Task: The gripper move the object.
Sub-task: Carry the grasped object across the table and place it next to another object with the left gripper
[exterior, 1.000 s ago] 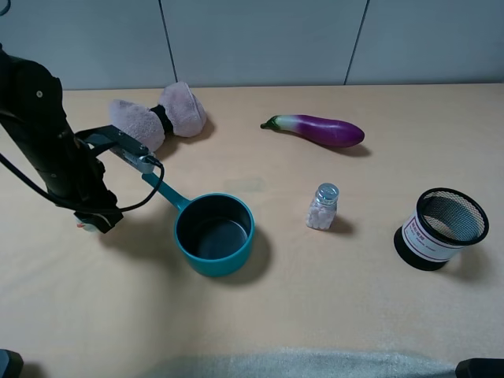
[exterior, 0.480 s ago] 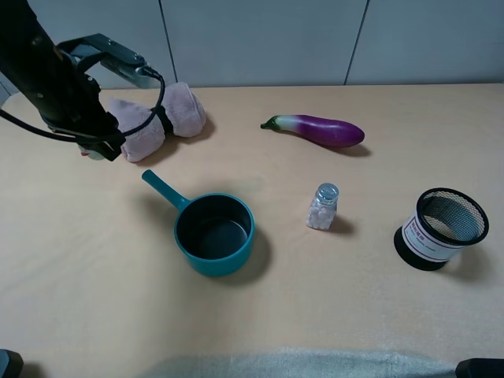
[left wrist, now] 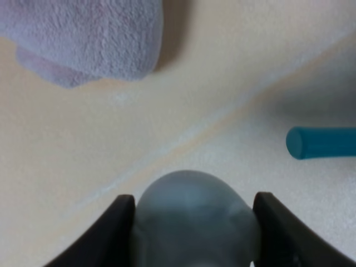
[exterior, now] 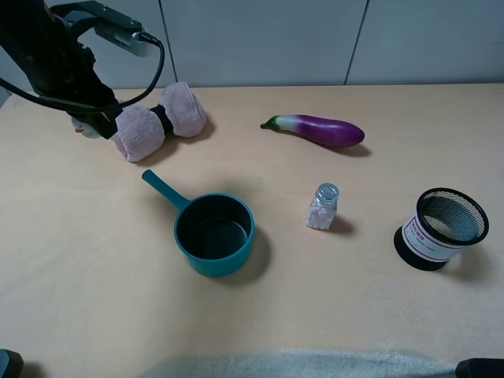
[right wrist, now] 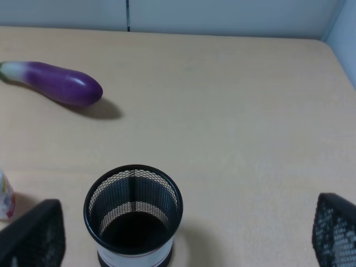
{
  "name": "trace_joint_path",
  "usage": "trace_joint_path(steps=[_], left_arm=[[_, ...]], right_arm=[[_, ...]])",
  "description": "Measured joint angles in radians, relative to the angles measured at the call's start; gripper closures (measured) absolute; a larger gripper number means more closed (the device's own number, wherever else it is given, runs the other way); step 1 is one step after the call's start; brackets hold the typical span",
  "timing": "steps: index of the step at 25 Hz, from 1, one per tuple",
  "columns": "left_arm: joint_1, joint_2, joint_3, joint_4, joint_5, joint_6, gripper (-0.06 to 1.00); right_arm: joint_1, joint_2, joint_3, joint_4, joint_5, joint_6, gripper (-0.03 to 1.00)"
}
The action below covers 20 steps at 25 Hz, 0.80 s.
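Note:
My left gripper [exterior: 93,124] is shut on the tiny pale duck [exterior: 81,128] and holds it in the air at the far left, just left of the rolled towel. In the left wrist view the duck [left wrist: 192,214] is a blurred blue-grey lump filling the gap between the black fingers of the gripper [left wrist: 193,236]. My right gripper [right wrist: 183,242] is open and empty, raised at the front right, with the mesh cup in front of it.
A pink rolled towel [exterior: 157,120] lies at the back left. A teal pot [exterior: 214,234] stands mid-table, its handle [left wrist: 322,142] pointing back left. A purple eggplant [exterior: 319,130], a clear salt shaker [exterior: 323,206] and a black mesh cup [exterior: 441,228] stand to the right.
My left gripper has risen with the duck from beside the pot's handle and moved toward the back left, ending next to the rolled towel. The right arm has not moved.

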Motion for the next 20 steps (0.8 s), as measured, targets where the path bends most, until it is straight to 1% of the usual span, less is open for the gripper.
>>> trace_joint_path(steps=[7, 13, 20], left_arm=[[0.0, 0.0, 0.0, 0.002, 0.005, -0.004, 0.48], [0.0, 0.001, -0.004, 0.002, -0.017, -0.004, 0.48], [-0.003, 0.019, -0.097, 0.007, -0.019, -0.004, 0.48]], right_arm=[[0.0, 0.0, 0.0, 0.0, -0.001, 0.0, 0.29], [0.0, 0.0, 0.0, 0.0, -0.001, 0.0, 0.29], [0.0, 0.0, 0.0, 0.0, -0.001, 0.0, 0.29]])
